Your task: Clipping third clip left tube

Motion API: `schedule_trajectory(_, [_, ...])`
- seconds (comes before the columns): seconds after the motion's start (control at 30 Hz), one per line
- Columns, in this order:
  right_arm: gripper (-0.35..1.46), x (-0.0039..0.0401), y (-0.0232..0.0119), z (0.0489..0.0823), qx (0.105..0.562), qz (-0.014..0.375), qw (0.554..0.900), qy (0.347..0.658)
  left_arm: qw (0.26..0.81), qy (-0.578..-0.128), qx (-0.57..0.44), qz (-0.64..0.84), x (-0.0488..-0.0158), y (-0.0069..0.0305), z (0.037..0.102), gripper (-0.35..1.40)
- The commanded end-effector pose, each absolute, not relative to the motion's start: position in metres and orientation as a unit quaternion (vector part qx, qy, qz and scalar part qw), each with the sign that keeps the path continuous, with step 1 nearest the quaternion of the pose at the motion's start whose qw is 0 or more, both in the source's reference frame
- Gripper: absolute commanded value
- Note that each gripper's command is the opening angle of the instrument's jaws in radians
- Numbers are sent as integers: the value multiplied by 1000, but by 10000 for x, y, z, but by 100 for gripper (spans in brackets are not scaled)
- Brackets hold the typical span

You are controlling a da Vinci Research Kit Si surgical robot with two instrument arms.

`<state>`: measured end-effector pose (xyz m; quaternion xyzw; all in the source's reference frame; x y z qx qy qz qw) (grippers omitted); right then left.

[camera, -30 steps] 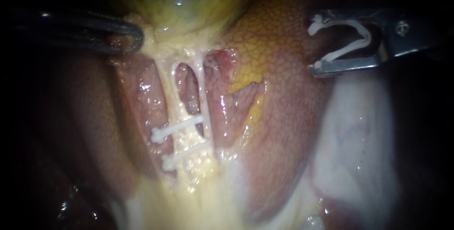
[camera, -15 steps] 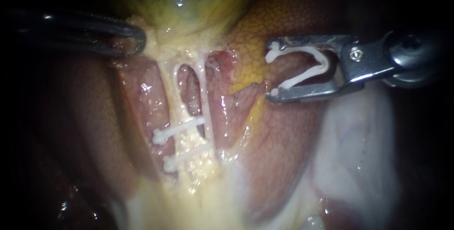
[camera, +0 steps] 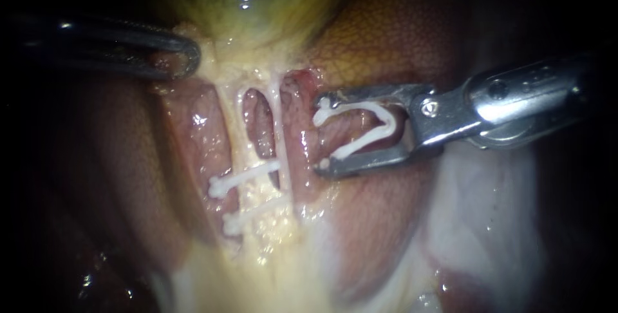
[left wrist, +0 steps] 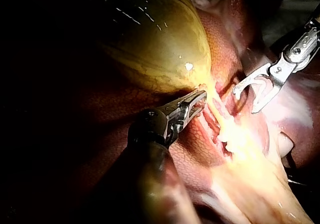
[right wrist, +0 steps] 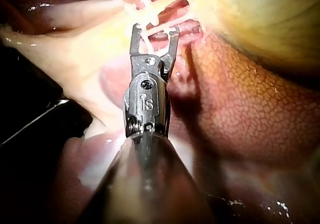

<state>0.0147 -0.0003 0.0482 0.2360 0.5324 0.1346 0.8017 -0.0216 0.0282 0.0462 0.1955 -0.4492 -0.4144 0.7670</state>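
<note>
Our right instrument [camera: 322, 134], jaws wide, holds an open clip [camera: 359, 143] beside right tube [camera: 278, 126], apart from left tube [camera: 230, 132] w/ two set clips [camera: 244, 174]. Our left instrument [camera: 187, 55] jaws clamp gallbladder [camera: 257, 10]. Liver [camera: 386, 223] wet, surroundings dark.

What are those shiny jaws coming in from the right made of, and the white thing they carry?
The right instrument, at its jaws: likely polished metal, silvery with bright glints. The open clip they hold: probably plastic, matte white and smoothly bent, much like the two closed clips nearby.
</note>
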Motion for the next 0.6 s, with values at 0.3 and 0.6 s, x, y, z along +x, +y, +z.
schedule_trajectory(0.3, [43,161,-8,489,245,136,797,535,767,-449,197,-414,-219,280,460,-35])
schedule_trajectory(0.6, [43,173,-16,498,257,139,792,537,766,-449,198,-414,-222,278,457,-35])
